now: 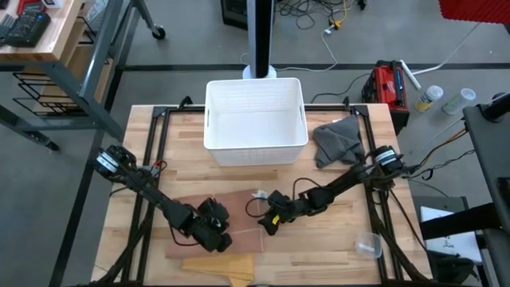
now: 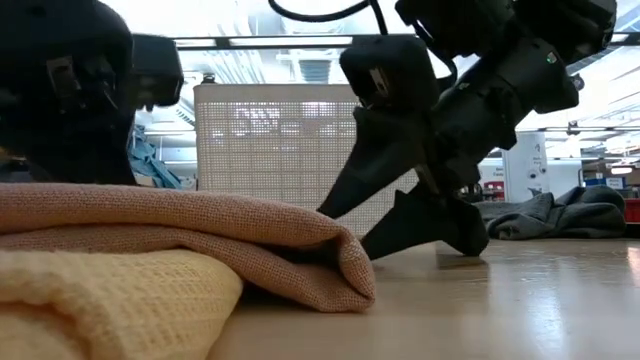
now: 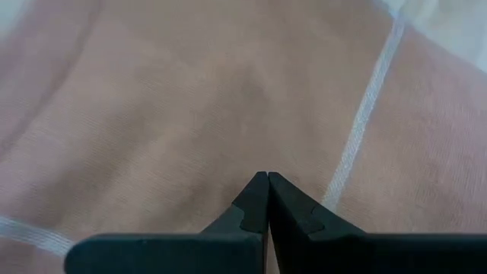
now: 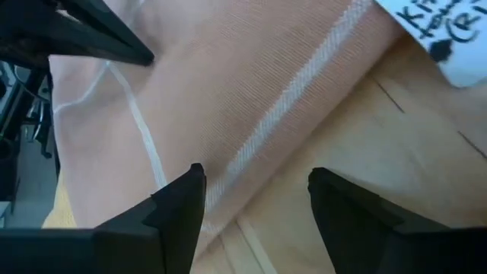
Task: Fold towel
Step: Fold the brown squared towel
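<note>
A pink towel (image 1: pixel 211 206) with thin white stripes lies folded on the table's near middle, its rounded fold (image 2: pixel 350 270) on the wood. Part of it rests on a yellow towel (image 1: pixel 217 266) at the near edge. My left gripper (image 1: pixel 217 239) is shut, its tips (image 3: pixel 267 176) low over the pink towel's near part. My right gripper (image 1: pixel 267 226) is open at the towel's right edge (image 4: pixel 251 152), one finger over the cloth and the other over bare wood. A white label (image 4: pixel 445 27) shows at the towel's far right corner. My left gripper points its shut fingertips (image 3: pixel 259 190) down at the pink towel's top surface; I cannot tell whether they touch it. My right gripper slants down from the table's right side, its fingers on either side of the towel's right edge; I cannot tell whether either touches the cloth.
A white basket (image 1: pixel 255 119) stands at the table's far middle. A crumpled grey cloth (image 1: pixel 336 140) lies to its right. A clear plastic cup (image 1: pixel 367 244) sits near the right front. Bare wood lies between my right gripper and the cup.
</note>
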Tool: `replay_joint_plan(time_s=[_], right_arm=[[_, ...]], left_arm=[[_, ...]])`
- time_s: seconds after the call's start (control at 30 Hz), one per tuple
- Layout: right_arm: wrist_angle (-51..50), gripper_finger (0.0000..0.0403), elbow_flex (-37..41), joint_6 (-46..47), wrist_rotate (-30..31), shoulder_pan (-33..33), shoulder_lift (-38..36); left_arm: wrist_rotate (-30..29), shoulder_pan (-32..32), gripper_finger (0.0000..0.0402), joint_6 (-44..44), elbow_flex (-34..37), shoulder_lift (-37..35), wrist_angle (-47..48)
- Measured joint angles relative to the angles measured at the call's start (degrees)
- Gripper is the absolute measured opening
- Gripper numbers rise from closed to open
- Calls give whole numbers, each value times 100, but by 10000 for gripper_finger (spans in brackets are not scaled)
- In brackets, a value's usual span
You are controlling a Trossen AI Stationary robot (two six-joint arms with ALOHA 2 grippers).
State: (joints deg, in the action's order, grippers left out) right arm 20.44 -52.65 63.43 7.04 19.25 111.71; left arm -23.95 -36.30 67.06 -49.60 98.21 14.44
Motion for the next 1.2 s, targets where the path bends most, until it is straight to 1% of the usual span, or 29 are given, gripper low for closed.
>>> replay_joint_plan(time_s=[0.13,0.37,0.5,0.6,0.73,0.8,0.87,1.0,1.03,1.07,1.2], right_arm=[[35,214,-156,-44,-58,0,53],[160,209,-552,-370,-157,-13,105],[132,207,-911,-594,-212,-39,415],[116,203,-1278,-747,-469,-47,770],[81,189,-1795,-1025,-1106,-112,1168],[-65,170,-1899,-1068,-1248,-122,1197],[-278,137,-1966,-1229,-1196,-116,1165],[-1183,38,-2033,-1725,-614,-94,895],[-1443,20,-2045,-1869,-463,-92,776],[-1679,12,-2054,-2001,-343,-84,653],[-2612,11,-2043,-2220,2,-54,257]], left_arm=[[277,132,0,78,217,0,-363],[381,202,0,200,347,-13,-542],[388,202,0,122,335,-11,-547],[394,202,0,115,332,-11,-558],[406,201,0,105,334,-9,-598],[403,196,0,98,339,-9,-601],[391,185,0,91,343,-9,-610],[366,174,0,52,347,-9,-634],[350,165,0,51,347,-12,-636],[345,159,0,54,351,-31,-633],[339,58,0,52,354,-173,-612]])
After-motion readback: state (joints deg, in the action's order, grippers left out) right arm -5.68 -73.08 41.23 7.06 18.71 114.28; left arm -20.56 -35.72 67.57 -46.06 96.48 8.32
